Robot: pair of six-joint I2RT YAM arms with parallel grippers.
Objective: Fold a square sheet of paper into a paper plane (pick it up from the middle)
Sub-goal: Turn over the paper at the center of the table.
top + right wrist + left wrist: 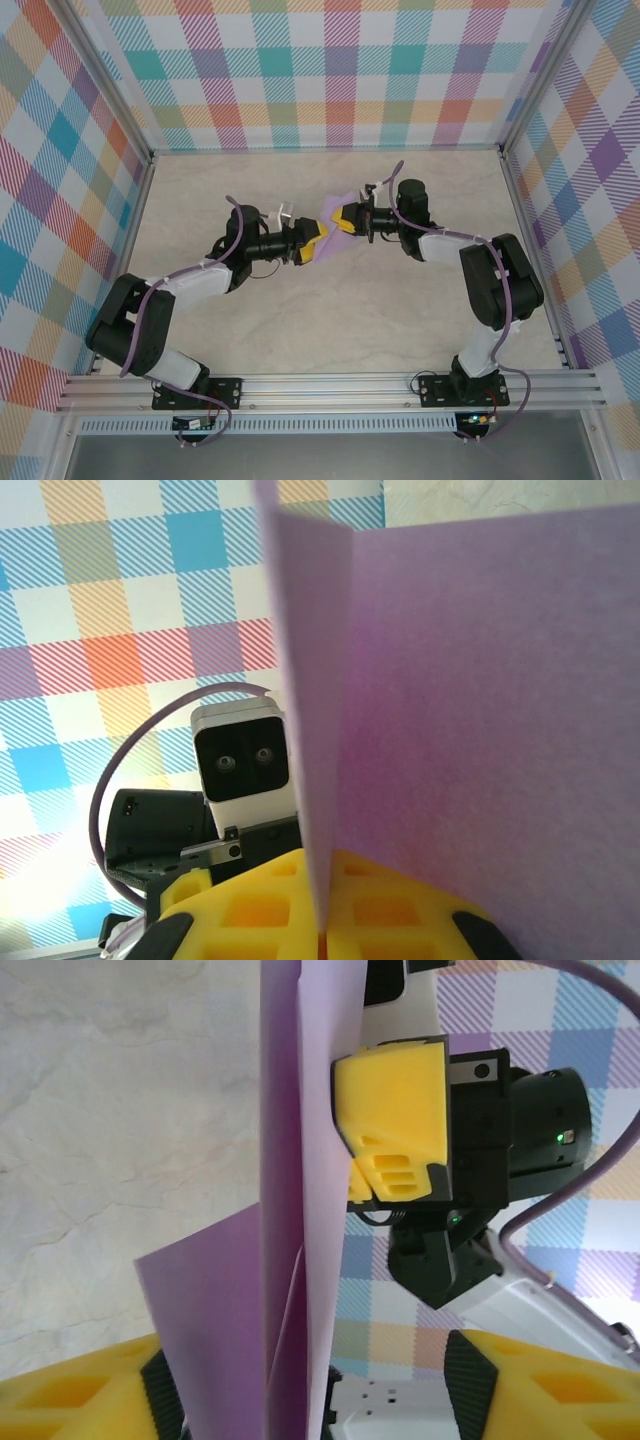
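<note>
Evidently the square sheet of paper point(333, 205) is held up off the table point(300, 330) so that both arms can work it in the air. It stands on edge between the two wrists, near the middle of the workspace. The right gripper point(349, 220) has its yellow pads pressed together on the paper. In the right wrist view the sheet rises straight out of the seam between them, one panel bent away along a crease. That pinch looks meant to anchor the sheet while the other arm takes hold. The left gripper point(311, 244) faces it from the opposite side with its jaws apart. In the left wrist view the sheet stands in the gap, touching neither pad that I can see, so nothing is gripped there yet. Room is tight at the paper, where the two grippers nearly meet nose to nose and a loose lower corner juts out sideways. The checked walls point(70, 200) stand well away, so either arm could draw back freely
</note>
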